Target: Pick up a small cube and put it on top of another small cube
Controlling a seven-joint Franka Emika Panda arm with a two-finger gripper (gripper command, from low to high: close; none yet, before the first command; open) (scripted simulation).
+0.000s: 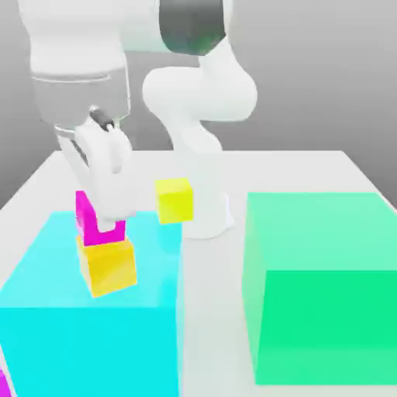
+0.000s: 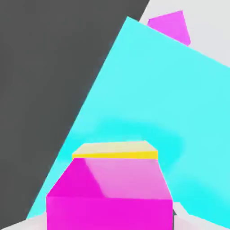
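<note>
- Magenta cube (image 1: 91,227) sits atop the golden cube (image 1: 109,269); stacking looks done.
- I can't tell whether my gripper (image 1: 110,223) grips it.
- Left: confirm release, retreat.

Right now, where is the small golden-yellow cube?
In the exterior view, the golden-yellow cube is toward the left, on the big cyan block, directly beneath the magenta cube.

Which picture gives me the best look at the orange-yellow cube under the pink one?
The exterior view does: there the golden cube stands out on the cyan block, with the magenta cube on top. The hand view, looking past the magenta cube, gives a pale top strip and a thin yellow edge.
</note>
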